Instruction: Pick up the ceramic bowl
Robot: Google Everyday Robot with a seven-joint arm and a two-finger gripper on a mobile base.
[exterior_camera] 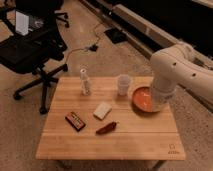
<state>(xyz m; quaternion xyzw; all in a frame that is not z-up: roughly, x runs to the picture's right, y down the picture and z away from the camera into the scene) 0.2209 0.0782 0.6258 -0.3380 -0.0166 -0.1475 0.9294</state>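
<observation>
The ceramic bowl (142, 99) is wide and shallow, orange-red inside with a darker rim. It sits on the right side of the wooden table (110, 145). My white arm (175, 67) reaches in from the right and bends down over the bowl's right edge, hiding that part of it. The gripper (161, 99) is at the end of the arm, well up over the bowl's right rim. A translucent white cup (123, 84) stands just left of the bowl.
On the table are a small clear bottle (85, 81) at the back left, a white block (102, 110), a dark snack bar (75, 120) and a red pepper-like thing (106, 128). A black office chair (30, 50) stands left of the table.
</observation>
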